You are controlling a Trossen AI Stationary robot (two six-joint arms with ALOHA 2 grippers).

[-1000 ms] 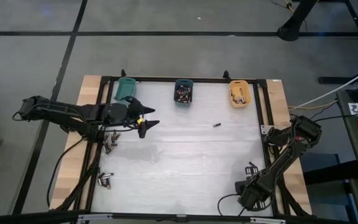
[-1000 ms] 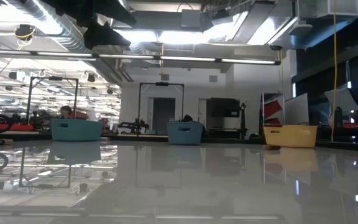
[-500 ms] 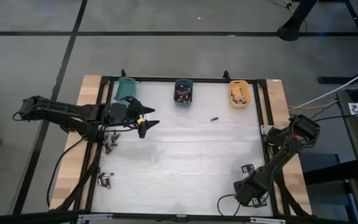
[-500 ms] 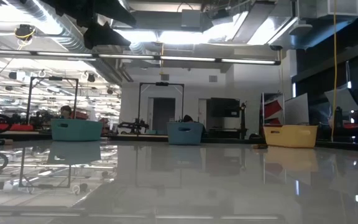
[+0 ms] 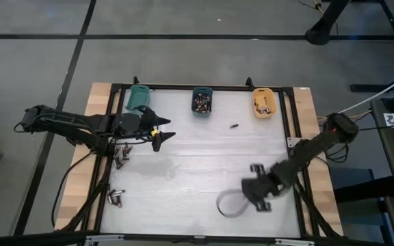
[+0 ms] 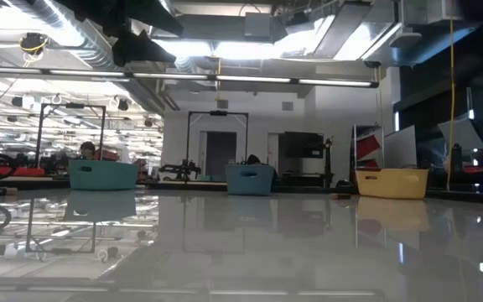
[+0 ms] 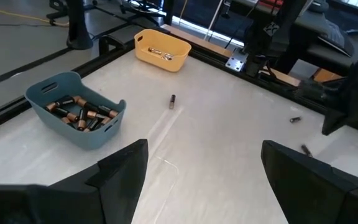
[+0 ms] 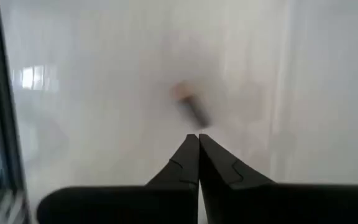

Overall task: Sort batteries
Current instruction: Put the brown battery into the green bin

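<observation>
Blue bin [image 7: 76, 118] and yellow bin [image 5: 263, 102] already hold batteries; one battery [image 5: 234, 126] lies loose between them. Right gripper [image 8: 197, 155] is pinched together, apparently empty; left gripper [image 7: 197, 168] hovers spread.

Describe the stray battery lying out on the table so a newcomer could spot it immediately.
Find the blue bin and orange bin along the table's far edge. Just in front of the gap between them lies one small dark battery on bare white surface, the only cell there outside a bin.
</observation>
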